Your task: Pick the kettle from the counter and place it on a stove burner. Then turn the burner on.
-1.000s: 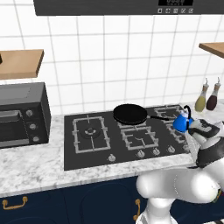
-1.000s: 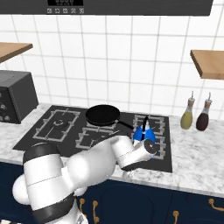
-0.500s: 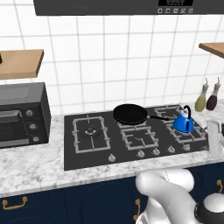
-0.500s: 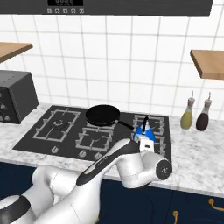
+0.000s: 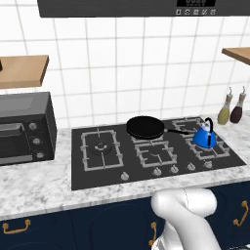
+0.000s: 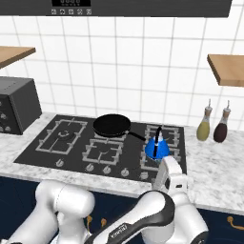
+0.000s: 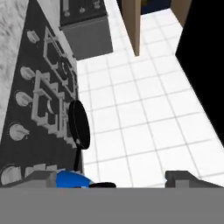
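The blue kettle (image 5: pixel 204 138) (image 6: pixel 157 148) stands upright on the front right stove burner (image 5: pixel 216 149) of the black cooktop (image 5: pixel 95 172), free of my hand. My white hand (image 6: pixel 170 177) hangs in front of the counter (image 6: pixel 214 178), just below and apart from the kettle. In the hand view my gripper (image 7: pixel 114 180) is open, its fingertips (image 7: pixel 43 177) far apart. The kettle (image 7: pixel 72 178) sits low between them, close to one tip. The cooktop's control knobs (image 7: pixel 15 130) run along the front edge.
A black frying pan (image 5: pixel 145 128) (image 6: pixel 112 125) rests on the middle rear burner, its handle pointing toward the kettle. Two bottles (image 5: pixel 231 108) (image 6: pixel 212 125) stand on the counter right of the cooktop. A dark toaster oven (image 5: pixel 23 128) sits at the left. Wooden shelves (image 6: pixel 228 69) hang on the wall.
My gripper has let go of the kettle and drawn back and down toward the counter's front edge. The kettle stays on the right burner.
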You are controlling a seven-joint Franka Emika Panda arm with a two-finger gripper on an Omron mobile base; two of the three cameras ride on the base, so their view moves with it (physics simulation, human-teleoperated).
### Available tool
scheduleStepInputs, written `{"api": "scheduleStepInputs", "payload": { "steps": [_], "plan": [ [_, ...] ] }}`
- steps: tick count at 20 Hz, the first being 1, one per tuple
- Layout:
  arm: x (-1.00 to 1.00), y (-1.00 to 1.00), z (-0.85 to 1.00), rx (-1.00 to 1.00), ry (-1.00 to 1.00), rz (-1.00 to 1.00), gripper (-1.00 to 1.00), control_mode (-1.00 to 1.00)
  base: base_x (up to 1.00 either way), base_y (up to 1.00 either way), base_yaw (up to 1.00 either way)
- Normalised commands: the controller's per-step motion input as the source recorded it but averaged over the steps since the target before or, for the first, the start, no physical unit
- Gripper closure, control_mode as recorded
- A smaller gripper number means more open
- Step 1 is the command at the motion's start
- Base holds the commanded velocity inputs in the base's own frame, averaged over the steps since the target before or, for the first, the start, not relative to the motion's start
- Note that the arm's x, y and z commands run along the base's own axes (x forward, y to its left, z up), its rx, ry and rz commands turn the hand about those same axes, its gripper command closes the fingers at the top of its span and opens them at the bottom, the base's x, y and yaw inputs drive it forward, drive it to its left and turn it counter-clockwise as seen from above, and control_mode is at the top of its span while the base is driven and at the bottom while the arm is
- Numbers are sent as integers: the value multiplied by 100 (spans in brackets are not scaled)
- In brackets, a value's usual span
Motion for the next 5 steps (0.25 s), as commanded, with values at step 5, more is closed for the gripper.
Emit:
{"api": "scheduleStepInputs", "payload": {
  "steps": [5],
  "plan": [
    [-5,8,-24,-12,1,0,-100,-100,0,0,0]
  ]
}}
